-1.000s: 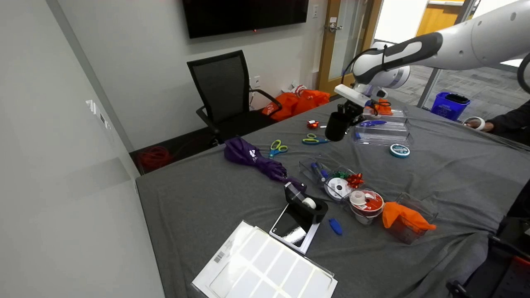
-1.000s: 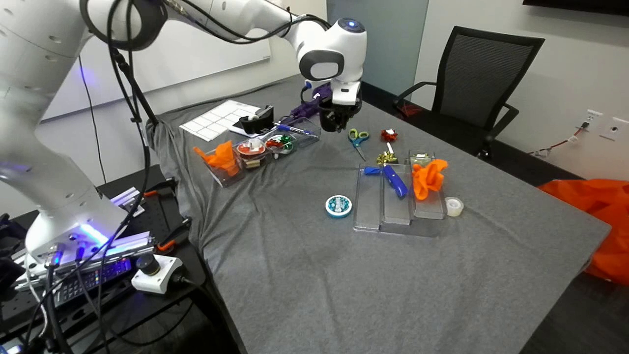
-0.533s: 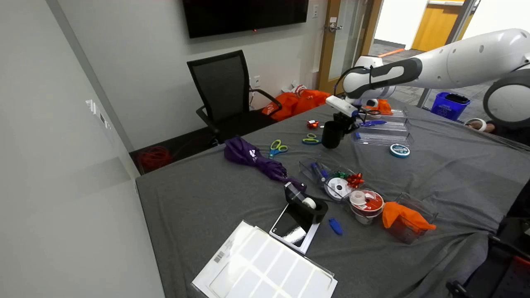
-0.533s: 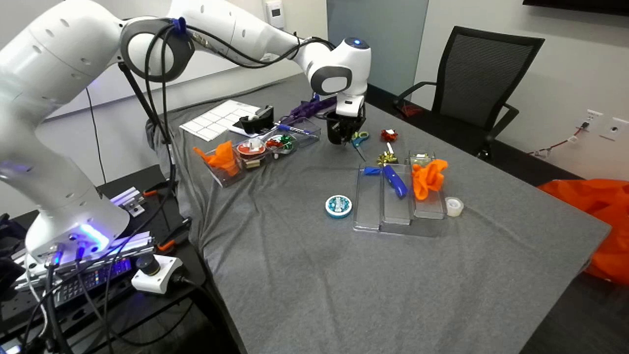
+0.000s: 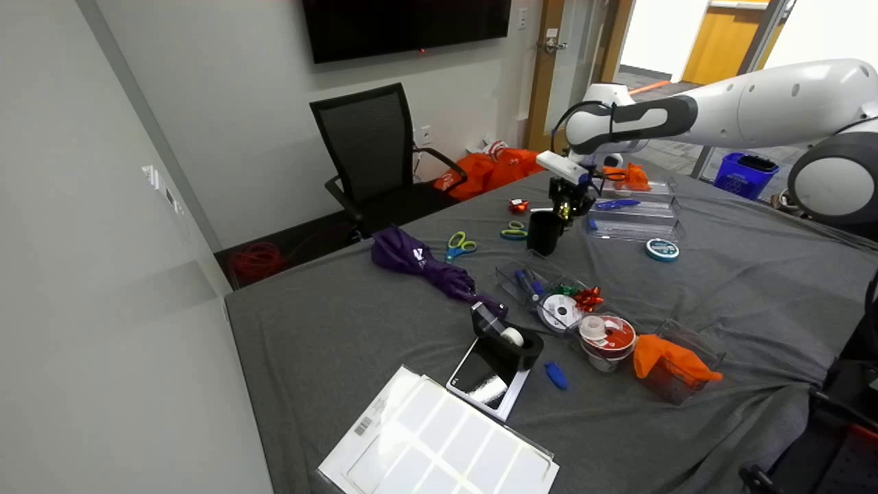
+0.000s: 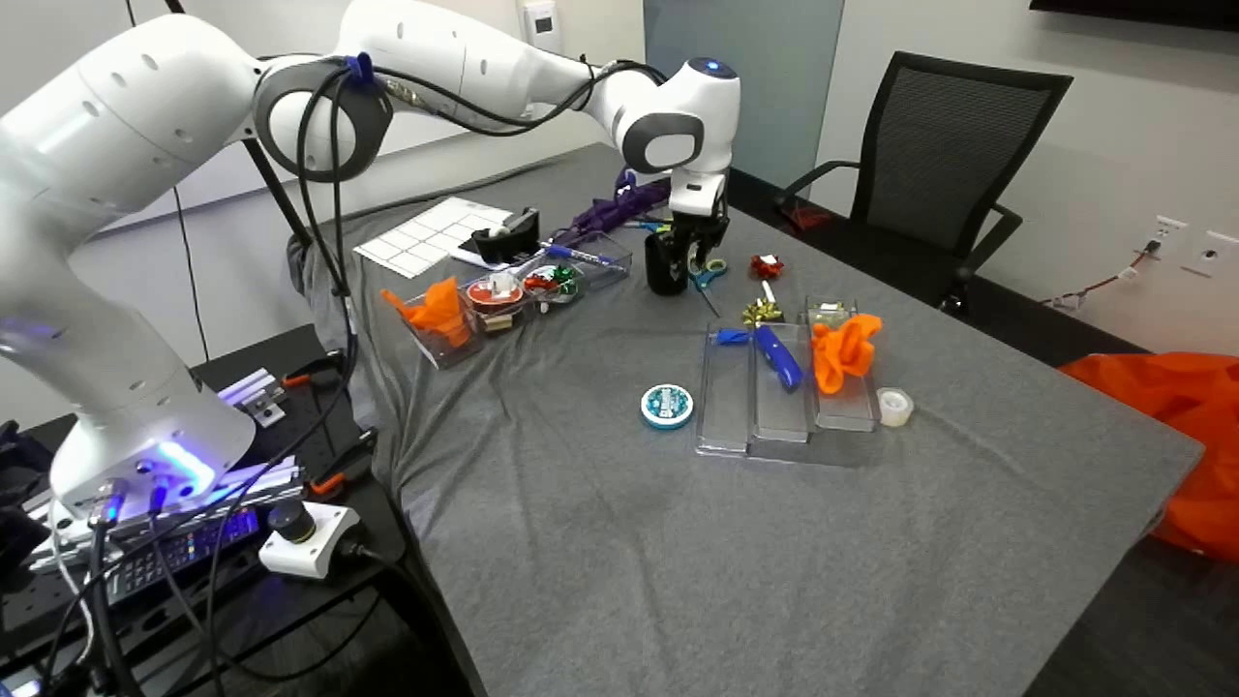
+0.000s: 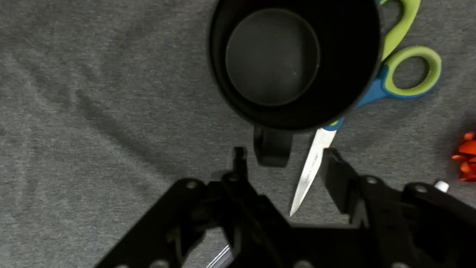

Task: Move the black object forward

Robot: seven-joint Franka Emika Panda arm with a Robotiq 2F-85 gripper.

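Observation:
The black object is a black mug (image 5: 544, 234) standing upright on the grey cloth; it also shows in an exterior view (image 6: 664, 265). In the wrist view I look into the mug (image 7: 273, 56), and its handle (image 7: 274, 149) points toward my gripper. My gripper (image 7: 284, 158) is open, with the handle between and slightly ahead of its fingertips. There is a gap between the handle and each finger (image 7: 336, 175). In both exterior views the gripper (image 5: 569, 206) is beside the mug, at its handle side and slightly higher. The handle is hidden in the exterior views.
Scissors (image 7: 310, 167) lie beside the mug. A clear tray with pens (image 5: 525, 278), a purple umbrella (image 5: 425, 264) and a clear organizer (image 6: 726, 407) are nearby. A red bow (image 6: 766, 266) and a round teal tin (image 6: 667, 406) lie on the cloth.
The mug has come down onto the cloth, moving slightly left and toward the pen tray in an exterior view. The gripper has opened and drawn slightly up and away from it.

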